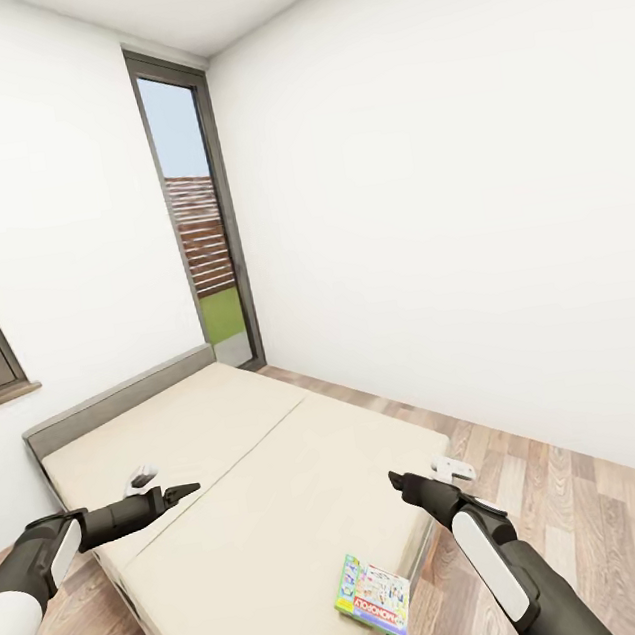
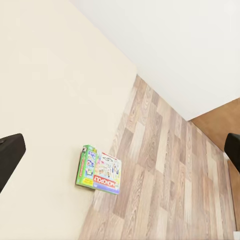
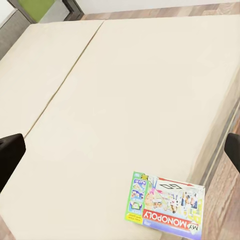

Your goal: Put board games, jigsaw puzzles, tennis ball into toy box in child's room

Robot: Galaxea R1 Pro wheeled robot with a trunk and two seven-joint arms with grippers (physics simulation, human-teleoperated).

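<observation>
Here a single board game [image 1: 373,595], green-edged with a pale blue Monopoly cover, lies flat at the near corner of the bed [image 1: 228,471], right at the mattress edge beside the wood-plank floor [image 1: 586,502]. Both arms reach out above the beige mattress, well apart from each other and from the box. The left claw [image 1: 186,491] is released, its fingers spread with nothing between them, and the right claw [image 1: 396,481] is likewise released, holding nothing
</observation>
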